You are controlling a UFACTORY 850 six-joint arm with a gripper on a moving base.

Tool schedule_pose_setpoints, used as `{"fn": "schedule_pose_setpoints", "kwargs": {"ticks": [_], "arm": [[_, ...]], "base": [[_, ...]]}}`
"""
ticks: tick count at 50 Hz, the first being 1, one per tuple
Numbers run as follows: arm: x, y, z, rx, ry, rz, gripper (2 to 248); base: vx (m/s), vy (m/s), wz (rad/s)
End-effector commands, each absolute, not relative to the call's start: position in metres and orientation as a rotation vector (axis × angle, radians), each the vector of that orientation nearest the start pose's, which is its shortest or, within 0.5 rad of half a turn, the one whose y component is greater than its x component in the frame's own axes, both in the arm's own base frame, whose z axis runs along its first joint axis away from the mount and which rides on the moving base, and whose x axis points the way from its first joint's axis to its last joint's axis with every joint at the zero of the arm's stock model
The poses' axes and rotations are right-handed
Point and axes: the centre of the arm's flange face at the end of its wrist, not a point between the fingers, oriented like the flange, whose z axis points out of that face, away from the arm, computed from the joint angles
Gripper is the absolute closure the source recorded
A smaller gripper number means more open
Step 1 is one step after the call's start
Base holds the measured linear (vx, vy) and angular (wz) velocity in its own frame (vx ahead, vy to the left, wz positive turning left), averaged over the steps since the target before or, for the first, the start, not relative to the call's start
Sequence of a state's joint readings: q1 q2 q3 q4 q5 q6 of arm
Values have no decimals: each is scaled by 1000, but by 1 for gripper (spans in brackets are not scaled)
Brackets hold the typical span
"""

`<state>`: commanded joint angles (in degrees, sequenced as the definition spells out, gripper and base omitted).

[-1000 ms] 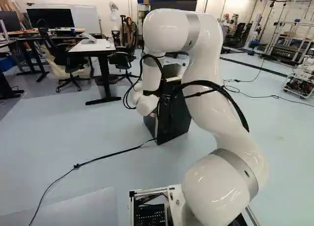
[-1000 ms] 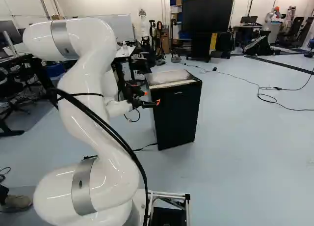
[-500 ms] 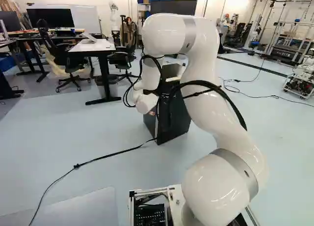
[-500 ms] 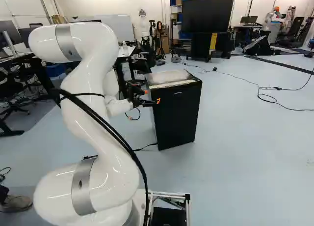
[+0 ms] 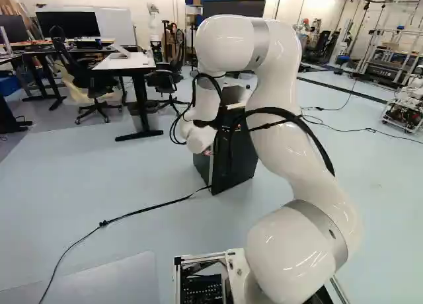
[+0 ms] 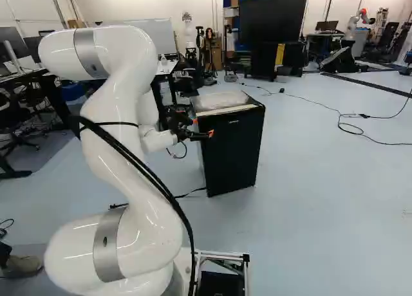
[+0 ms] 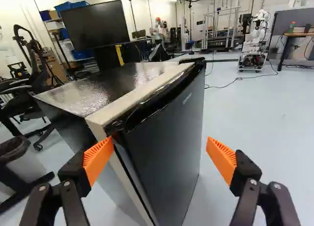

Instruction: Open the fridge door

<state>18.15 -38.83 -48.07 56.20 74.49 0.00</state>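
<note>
In the right base view my gripper [image 6: 203, 128] is beside the upper part of the black fridge [image 6: 232, 151], on the arm's side. In the wrist view the gripper [image 7: 161, 155] stands open, its orange pads wide apart with nothing held. The fridge door [image 7: 171, 142] shows ahead, between the fingers' lines of sight, and lies against the body. One pad [image 7: 99, 159] overlaps the door's near upper corner and pale edge in view; whether it touches cannot be told. The other pad [image 7: 222, 159] stands out over the floor, off the door's front face.
A cable [image 5: 142, 211] runs over the floor to the fridge. Behind stand a white-topped desk [image 5: 125, 61], office chairs [image 5: 92, 82] and a big screen [image 6: 272, 17]. A bin [image 7: 22, 157] stands beyond the fridge's side. Another robot [image 7: 255, 42] stands farther back.
The arm has shifted slightly, carrying the gripper a little to the right in both base views, closer across the fridge. The base and the fridge have not moved.
</note>
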Motion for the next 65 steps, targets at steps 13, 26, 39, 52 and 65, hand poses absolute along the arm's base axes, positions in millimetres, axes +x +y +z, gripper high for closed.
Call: {"fn": "schedule_pose_setpoints", "kwargs": {"ticks": [13, 26, 39, 52, 65], "arm": [[490, 84, 258, -2523, 1002, -2163, 3], [488, 84, 258, -2526, 999, -2161, 3], [490, 88, 258, -2522, 990, -2161, 3], [498, 96, 257, -2506, 982, -2166, 3], [510, 102, 255, -2486, 982, -2174, 3]], "base": [[0, 0, 0], [0, 0, 0], [0, 0, 0], [0, 0, 0], [0, 0, 0]]}}
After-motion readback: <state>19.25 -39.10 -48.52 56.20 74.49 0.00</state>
